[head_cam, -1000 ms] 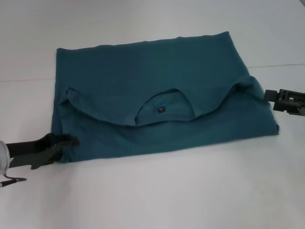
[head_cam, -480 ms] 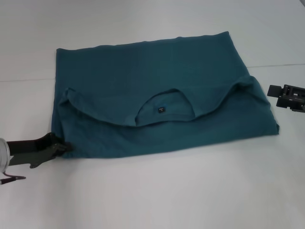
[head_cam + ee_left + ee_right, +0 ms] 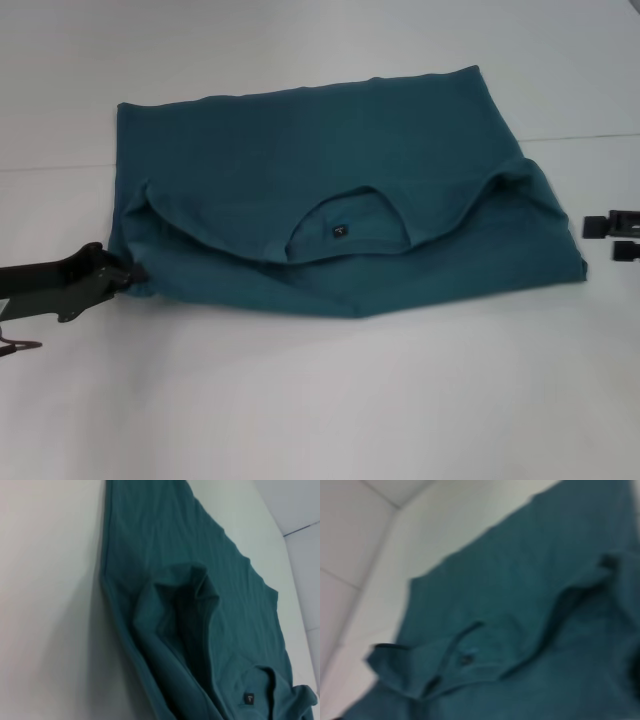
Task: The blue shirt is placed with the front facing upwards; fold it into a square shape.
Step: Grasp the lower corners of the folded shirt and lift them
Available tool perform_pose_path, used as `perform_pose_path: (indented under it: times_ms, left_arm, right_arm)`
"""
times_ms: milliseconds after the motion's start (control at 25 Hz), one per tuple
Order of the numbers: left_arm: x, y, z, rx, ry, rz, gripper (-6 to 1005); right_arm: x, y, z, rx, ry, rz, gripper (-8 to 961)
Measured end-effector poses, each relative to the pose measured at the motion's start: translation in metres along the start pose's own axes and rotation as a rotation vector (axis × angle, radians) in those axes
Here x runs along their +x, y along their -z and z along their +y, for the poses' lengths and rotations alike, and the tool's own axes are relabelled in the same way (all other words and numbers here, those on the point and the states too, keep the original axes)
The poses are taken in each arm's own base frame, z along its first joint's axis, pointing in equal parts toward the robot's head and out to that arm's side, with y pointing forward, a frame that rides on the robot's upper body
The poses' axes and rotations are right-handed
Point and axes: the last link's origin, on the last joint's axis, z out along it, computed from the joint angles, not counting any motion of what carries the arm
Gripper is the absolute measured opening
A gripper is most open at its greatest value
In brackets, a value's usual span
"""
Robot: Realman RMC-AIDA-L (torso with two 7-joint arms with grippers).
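The blue shirt (image 3: 330, 200) lies folded on the white table (image 3: 330, 400), its near half doubled back so the collar and small dark label (image 3: 339, 231) sit near the middle. The left gripper (image 3: 125, 275) touches the shirt's near-left corner; its fingers pinch the cloth. The right gripper (image 3: 612, 238) sits just off the shirt's right edge, apart from the fabric, its two fingers spread. Compared with a second ago, the left gripper has risen a little and the right one has drawn outward from the shirt, now nearly at the frame's edge.
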Motion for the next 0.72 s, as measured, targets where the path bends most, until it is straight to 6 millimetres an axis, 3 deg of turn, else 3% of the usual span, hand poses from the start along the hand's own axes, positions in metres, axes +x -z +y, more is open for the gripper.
perform_pose_path:
  times_ms: [200, 400, 720]
  left_arm:
    - [0.002, 0.0, 0.003, -0.007, -0.013, -0.003, 21]
    - [0.005, -0.003, 0.009, -0.014, -0.032, -0.004, 20]
    - [0.008, -0.004, 0.013, -0.02, -0.046, 0.005, 20]
  right_arm:
    - [-0.028, 0.008, -0.002, 0.163, 0.009, 0.051, 917]
    - [-0.044, -0.003, 0.0, 0.303, 0.08, 0.104, 915]
    - [-0.036, -0.042, 0.005, 0.343, 0.176, 0.14, 912]
